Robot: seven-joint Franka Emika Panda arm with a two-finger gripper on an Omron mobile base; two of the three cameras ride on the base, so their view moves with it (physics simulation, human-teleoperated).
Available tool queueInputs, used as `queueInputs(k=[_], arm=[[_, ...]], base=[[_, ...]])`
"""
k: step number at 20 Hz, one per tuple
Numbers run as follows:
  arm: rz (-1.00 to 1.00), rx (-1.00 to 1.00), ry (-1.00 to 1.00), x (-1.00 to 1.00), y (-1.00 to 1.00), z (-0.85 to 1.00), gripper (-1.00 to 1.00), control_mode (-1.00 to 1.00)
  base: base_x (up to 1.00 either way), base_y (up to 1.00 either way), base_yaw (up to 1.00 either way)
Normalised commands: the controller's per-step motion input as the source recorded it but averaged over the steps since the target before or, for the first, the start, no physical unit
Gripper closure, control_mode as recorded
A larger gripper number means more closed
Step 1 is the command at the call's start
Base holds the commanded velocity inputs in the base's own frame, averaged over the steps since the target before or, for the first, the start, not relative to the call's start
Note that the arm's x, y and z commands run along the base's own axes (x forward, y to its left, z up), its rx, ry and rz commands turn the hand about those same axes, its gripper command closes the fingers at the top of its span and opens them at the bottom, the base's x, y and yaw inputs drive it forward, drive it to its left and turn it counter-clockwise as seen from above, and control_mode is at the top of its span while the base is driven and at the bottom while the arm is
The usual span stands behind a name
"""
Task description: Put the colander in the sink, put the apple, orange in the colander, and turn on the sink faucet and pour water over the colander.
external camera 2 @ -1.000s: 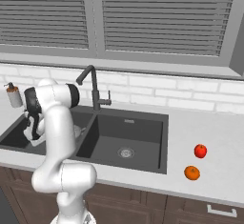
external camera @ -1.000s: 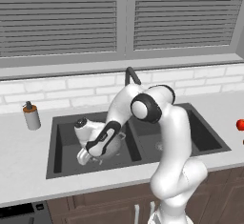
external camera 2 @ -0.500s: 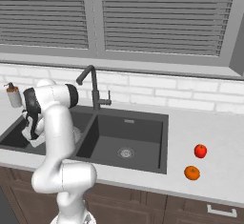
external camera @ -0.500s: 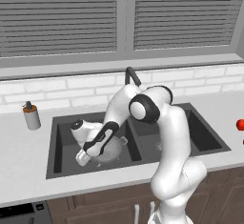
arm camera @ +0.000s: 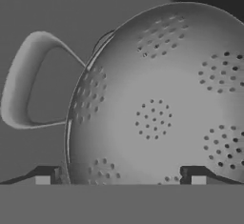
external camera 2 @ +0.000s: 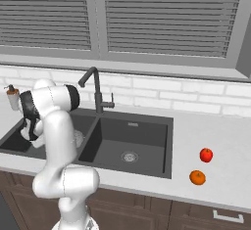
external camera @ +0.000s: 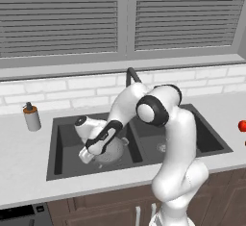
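Note:
The silvery perforated colander (arm camera: 157, 104) lies in the left basin of the dark sink (external camera: 62, 143), its loop handle (arm camera: 21, 89) to the left in the hand view. My gripper (arm camera: 119, 179) hangs just over it, open, with the fingertips (arm camera: 47, 176) spread wide past the bowl's near side. From the left base view the colander (external camera: 114, 149) shows under my hand (external camera: 86, 156). It also shows behind the arm in the right base view (external camera 2: 77, 138). The red apple (external camera 2: 206, 154) and the orange (external camera 2: 197, 177) sit on the counter right of the sink (external camera 2: 147, 131). The faucet (external camera 2: 95, 91) is dry.
A soap dispenser (external camera: 31, 117) stands on the counter left of the sink. The faucet (external camera: 130, 76) rises behind the divider between the two basins. The right basin has a bare drain (external camera 2: 129, 156). My forearm crosses over the sink's middle.
My hand has risen a little in the left basin with the colander under it. Apple and orange have not moved.

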Motion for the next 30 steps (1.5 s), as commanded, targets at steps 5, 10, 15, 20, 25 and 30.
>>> queueInputs(k=[5,10,15,20,25,30], arm=[[0.0,0.12,-0.01,-0.44,0.0,1.0,-1.0,-1.0],[0.0,0.19,0.02,-0.4,0.01,1.0,-1.0,-1.0],[0.0,0.19,0.03,-0.53,0.0,1.0,-1.0,-1.0],[-0.03,0.06,0.0,-0.76,-0.06,1.0,-1.0,-1.0],[-0.07,-0.01,0.0,-0.93,-0.33,0.99,-1.0,-1.0],[-0.19,-0.09,0.01,-0.35,-0.87,0.73,-1.0,-1.0]], base=[[0.0,0.0,0.0],[0.0,0.0,0.0],[0.0,0.0,0.0],[0.0,0.0,0.0],[0.0,0.0,0.0],[0.0,0.0,0.0]])
